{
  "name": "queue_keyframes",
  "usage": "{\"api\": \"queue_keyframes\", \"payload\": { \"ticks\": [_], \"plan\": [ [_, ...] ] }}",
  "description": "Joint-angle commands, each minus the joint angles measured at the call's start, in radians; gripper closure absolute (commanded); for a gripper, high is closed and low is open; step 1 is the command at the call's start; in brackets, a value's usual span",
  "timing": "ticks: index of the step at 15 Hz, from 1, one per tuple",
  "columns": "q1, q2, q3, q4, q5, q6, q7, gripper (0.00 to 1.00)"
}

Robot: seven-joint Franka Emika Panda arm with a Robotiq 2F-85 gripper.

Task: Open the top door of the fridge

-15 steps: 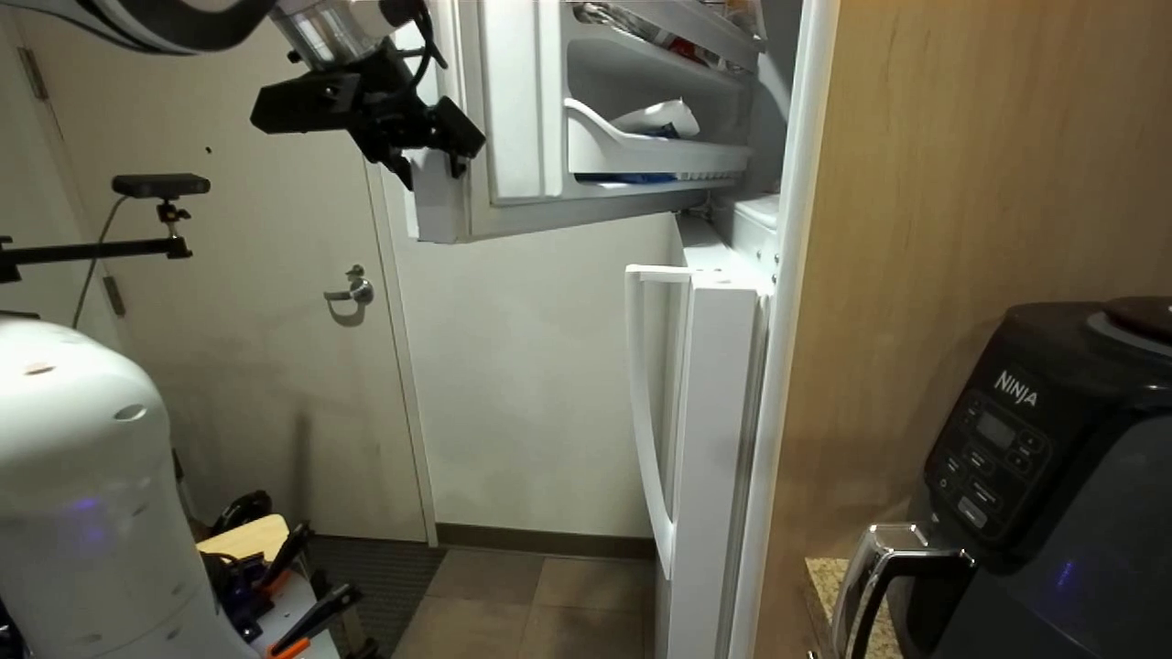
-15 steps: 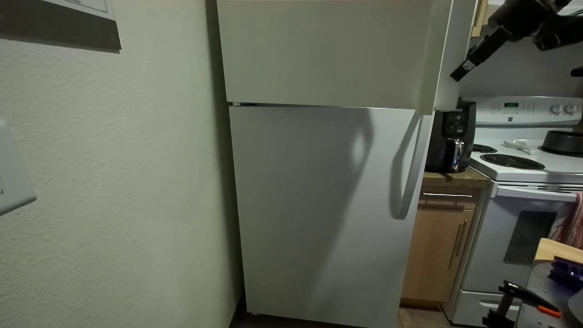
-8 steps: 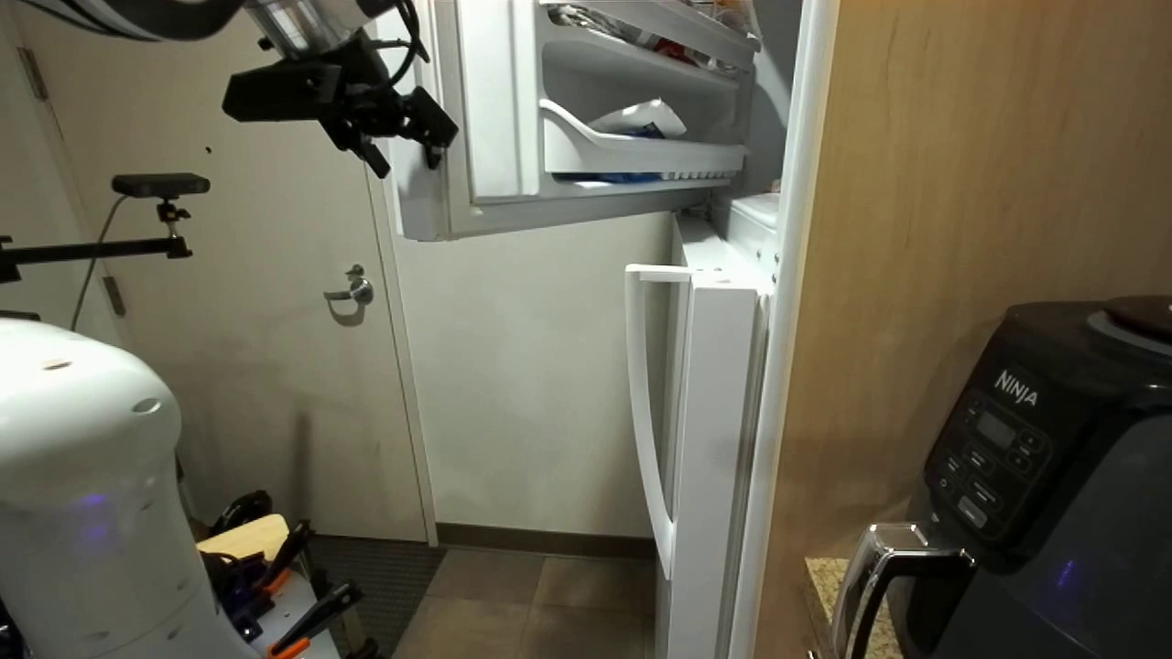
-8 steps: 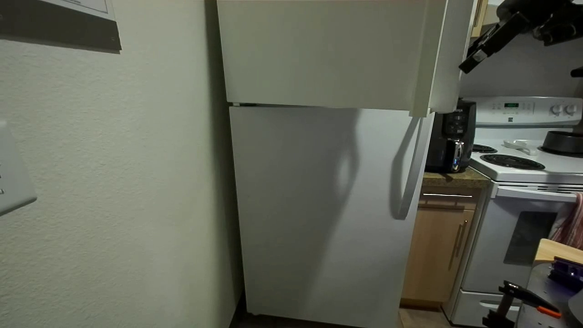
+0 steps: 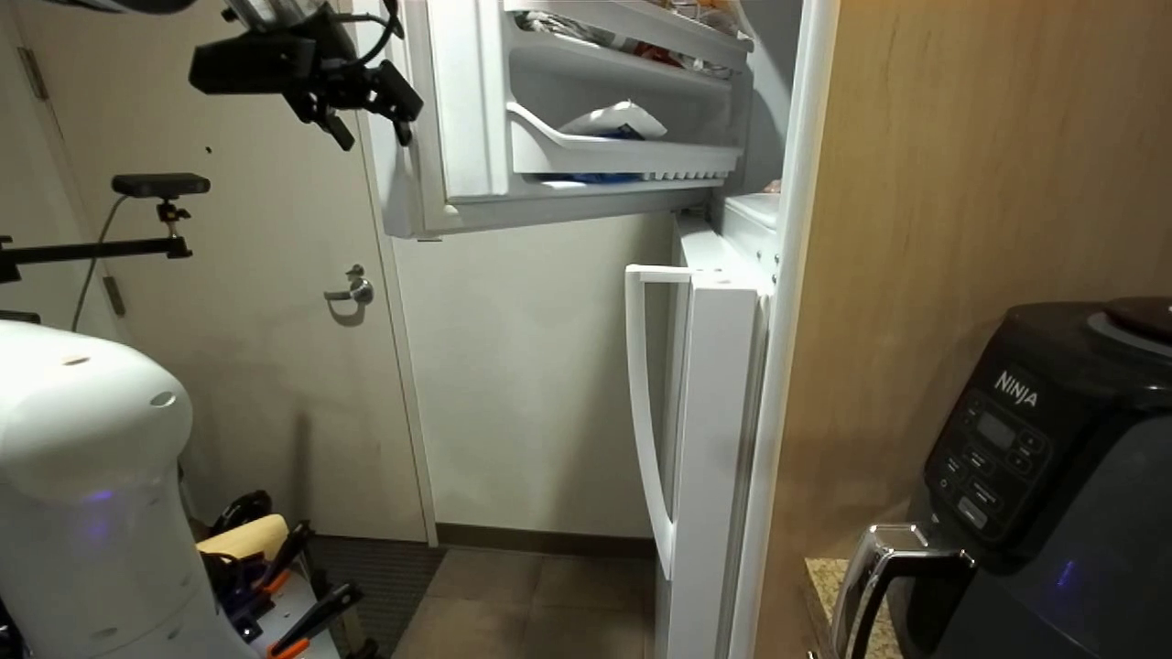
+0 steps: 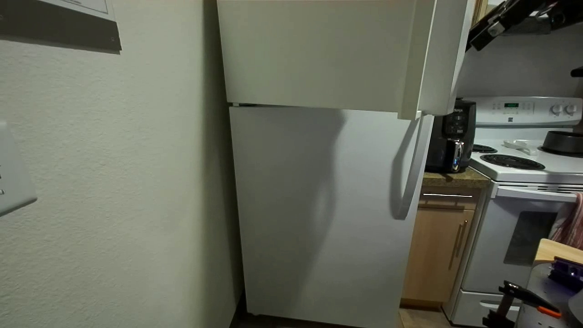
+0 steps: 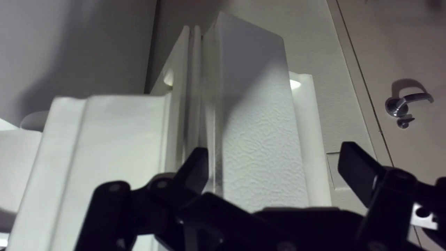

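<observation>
The fridge point(image 5: 719, 439) stands with its long lower door shut; it also shows in an exterior view point(image 6: 314, 205). The top door point(image 5: 472, 110) is swung open, with its inner shelf bins exposed; its outer face shows in an exterior view point(image 6: 319, 54). My gripper point(image 5: 374, 142) is at the free edge of the top door. In the wrist view my gripper point(image 7: 273, 153) is open, its fingers wide apart around the door's edge point(image 7: 261, 146), one on the inner side, one beyond the outer side. Whether the inner finger touches the door cannot be told.
A white room door with a lever handle point(image 5: 352, 291) stands behind the arm. A camera on a bar point(image 5: 160, 186) is at the left. A black appliance point(image 5: 1035, 476) sits on the counter. A wooden panel point(image 5: 989, 165) flanks the fridge. A wall point(image 6: 136, 182) is beside the fridge.
The top door has swung wider open, its free edge moving left in an exterior view. My gripper has moved left and up with it, fingers still apart.
</observation>
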Motion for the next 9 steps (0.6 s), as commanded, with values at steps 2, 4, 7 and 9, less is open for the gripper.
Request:
{"api": "queue_keyframes", "payload": {
  "ticks": [2,4,7,9],
  "plan": [
    [0.034,0.011,0.014,0.049,0.053,-0.019,-0.043,0.00],
    [0.047,0.020,0.022,0.066,0.063,-0.013,-0.044,0.00],
    [0.064,0.035,0.036,0.096,0.072,-0.010,-0.044,0.00],
    [0.072,0.042,0.043,0.114,0.076,-0.013,-0.045,0.00]
  ]
}}
